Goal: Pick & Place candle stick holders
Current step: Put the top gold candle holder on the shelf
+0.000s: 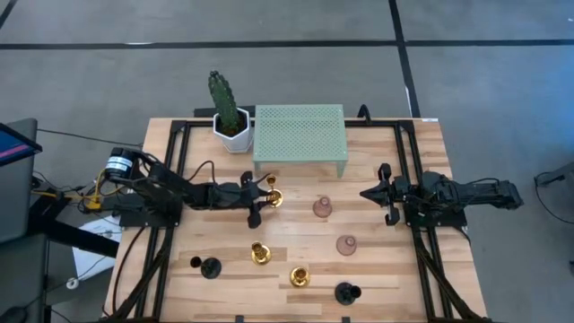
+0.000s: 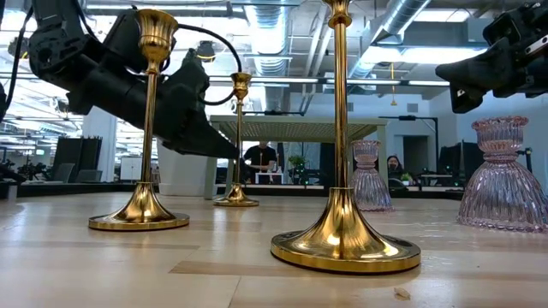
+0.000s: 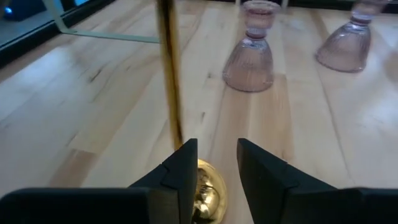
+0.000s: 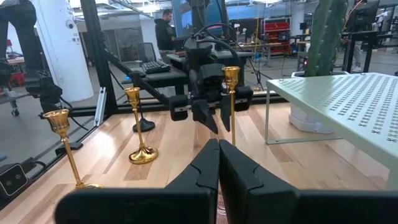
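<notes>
Three gold candle stick holders stand upright on their round bases on the table: one (image 1: 273,198) at my left gripper, two nearer the front (image 1: 260,254) (image 1: 300,277). Two pink glass holders (image 1: 322,208) (image 1: 346,244) stand in the middle. Two black holders (image 1: 209,266) (image 1: 347,292) stand near the front edge. My left gripper (image 1: 267,195) is open at the far gold holder. In the left wrist view (image 3: 217,152) its base dome (image 3: 208,186) shows between the fingers, and its stem (image 3: 169,74) rises just outside one fingertip. My right gripper (image 1: 366,193) is shut and empty at the right. My left gripper comes slanting down from the table's left at the far gold holder, about halfway up its stem. One fingertip (image 3: 186,158) stands right at the middle of the stem (image 3: 179,134) and hides it there. I cannot tell whether it touches. The holder stands upright on the table.
A pale green perforated shelf (image 1: 299,135) stands on legs at the back middle. A green cactus in a white pot (image 1: 230,115) is to its left. Black frame rails (image 1: 170,179) run along both sides of the table. People sit in the room beyond (image 2: 259,158).
</notes>
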You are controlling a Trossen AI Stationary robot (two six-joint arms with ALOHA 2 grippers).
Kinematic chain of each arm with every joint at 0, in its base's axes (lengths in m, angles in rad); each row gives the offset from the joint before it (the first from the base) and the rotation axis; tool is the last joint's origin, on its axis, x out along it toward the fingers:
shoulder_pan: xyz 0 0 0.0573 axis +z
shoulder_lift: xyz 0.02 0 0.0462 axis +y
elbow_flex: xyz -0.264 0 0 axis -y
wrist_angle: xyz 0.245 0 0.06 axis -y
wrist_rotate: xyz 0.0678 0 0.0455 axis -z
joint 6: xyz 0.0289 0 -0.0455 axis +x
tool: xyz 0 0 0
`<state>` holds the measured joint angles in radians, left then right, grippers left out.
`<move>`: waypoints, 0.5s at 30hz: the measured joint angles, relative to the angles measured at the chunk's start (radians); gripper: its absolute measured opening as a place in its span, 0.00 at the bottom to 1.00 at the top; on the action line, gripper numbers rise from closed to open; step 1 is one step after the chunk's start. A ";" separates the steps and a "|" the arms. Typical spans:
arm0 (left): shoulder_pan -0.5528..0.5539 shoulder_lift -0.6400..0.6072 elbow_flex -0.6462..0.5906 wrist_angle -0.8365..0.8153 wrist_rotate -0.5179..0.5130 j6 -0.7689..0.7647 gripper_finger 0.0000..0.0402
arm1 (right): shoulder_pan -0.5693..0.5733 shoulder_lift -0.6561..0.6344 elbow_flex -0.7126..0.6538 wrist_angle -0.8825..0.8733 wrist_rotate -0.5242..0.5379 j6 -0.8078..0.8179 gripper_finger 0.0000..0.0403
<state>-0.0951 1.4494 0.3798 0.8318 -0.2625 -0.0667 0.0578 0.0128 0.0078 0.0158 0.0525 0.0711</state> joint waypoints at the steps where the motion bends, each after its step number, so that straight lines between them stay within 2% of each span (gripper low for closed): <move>1: -0.008 0.000 0.000 0.000 0.000 -0.002 0.28 | 0.000 0.000 0.000 0.000 0.000 0.000 0.00; 4: -0.035 0.000 0.000 0.000 -0.011 -0.018 0.28 | 0.000 0.000 0.000 0.000 0.000 0.000 0.00; 10: -0.103 -0.001 -0.001 -0.024 -0.203 -0.004 0.28 | 0.000 0.000 0.000 0.000 0.000 0.000 0.00; 15: -0.110 -0.001 -0.001 -0.024 -0.288 0.009 0.28 | 0.000 0.000 0.000 0.000 0.000 0.000 0.00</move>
<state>-0.2054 1.4487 0.3790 0.8082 -0.5503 -0.0578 0.0578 0.0128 0.0078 0.0154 0.0525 0.0715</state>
